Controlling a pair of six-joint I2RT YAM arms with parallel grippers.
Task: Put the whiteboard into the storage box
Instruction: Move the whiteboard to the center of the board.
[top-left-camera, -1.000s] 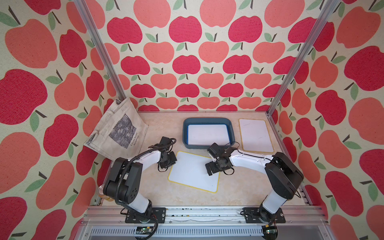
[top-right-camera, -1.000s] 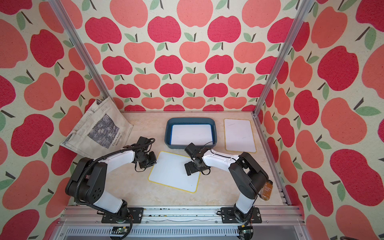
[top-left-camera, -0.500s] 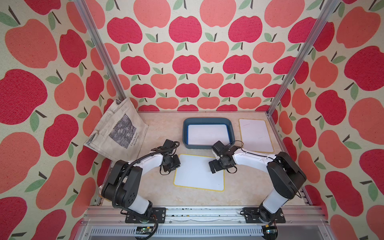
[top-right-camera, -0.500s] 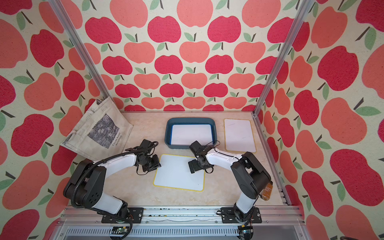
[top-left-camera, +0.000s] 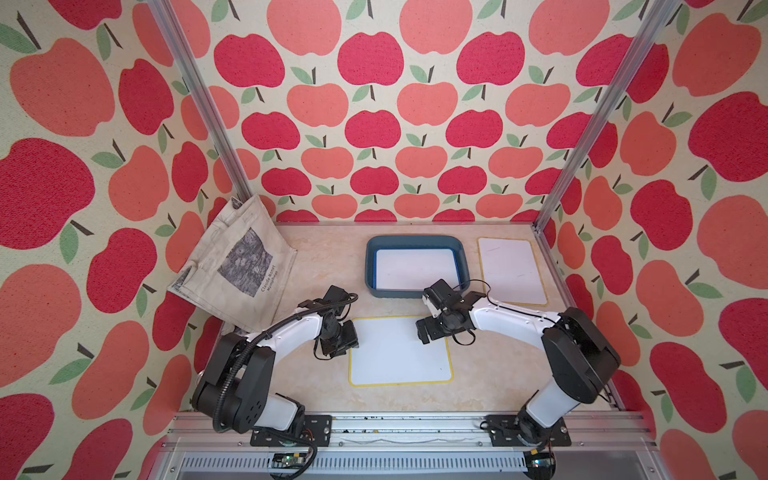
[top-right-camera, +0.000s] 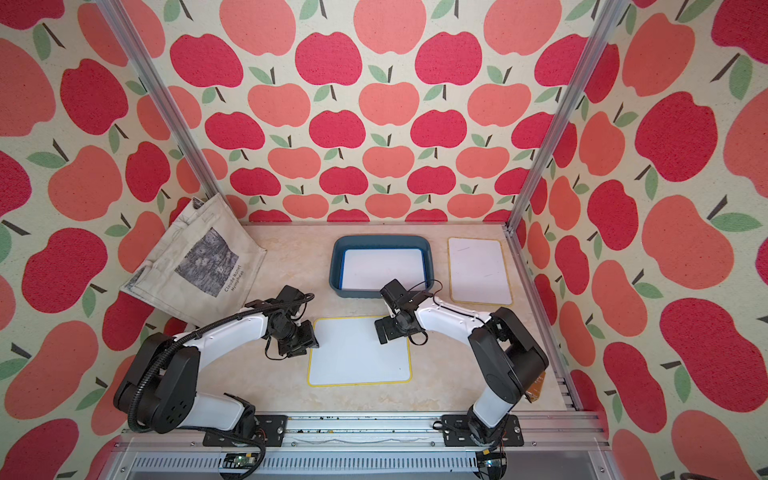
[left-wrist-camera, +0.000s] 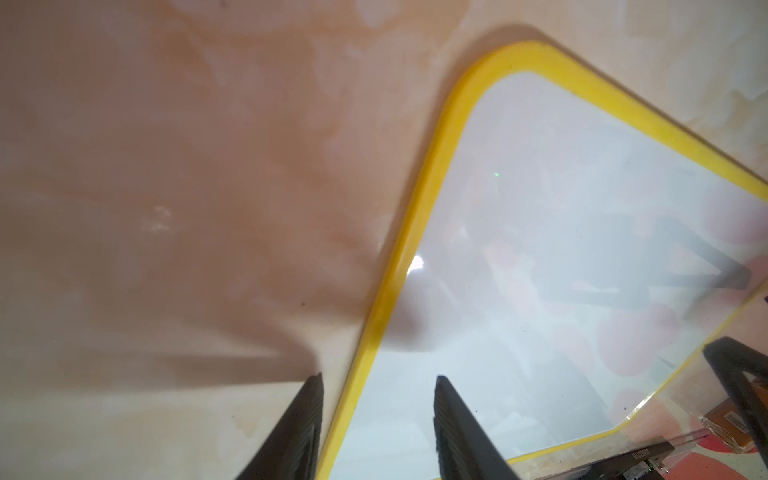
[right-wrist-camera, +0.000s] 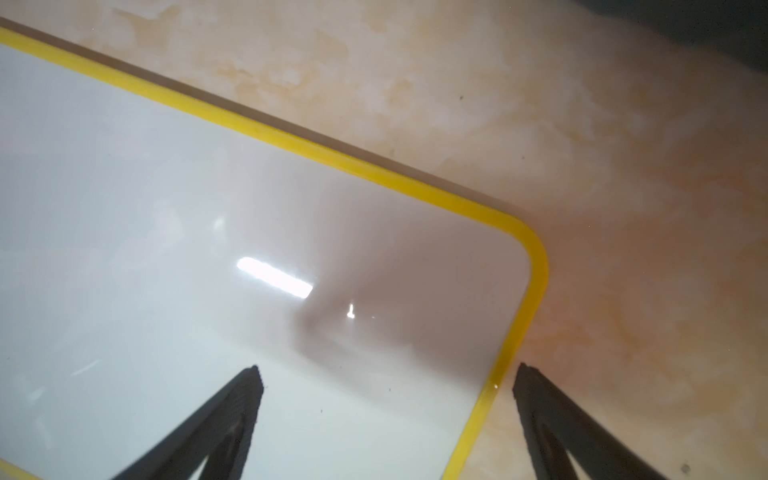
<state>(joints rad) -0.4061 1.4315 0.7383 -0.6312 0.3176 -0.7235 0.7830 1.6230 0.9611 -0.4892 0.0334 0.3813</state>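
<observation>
My left claw and right claw, both spread, straddle the yellow whiteboard; next: pinch, lift into storage box

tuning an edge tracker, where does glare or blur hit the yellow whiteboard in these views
Right wrist view: a bright glare streak and a grey shadow on the yellow-framed whiteboard, frame fairly crisp. Left wrist view: soft overall, the board mirrors dark arm shapes and red patches, one small glint by its frame. In both top views: sharp, evenly lit, no glare on the board.
</observation>
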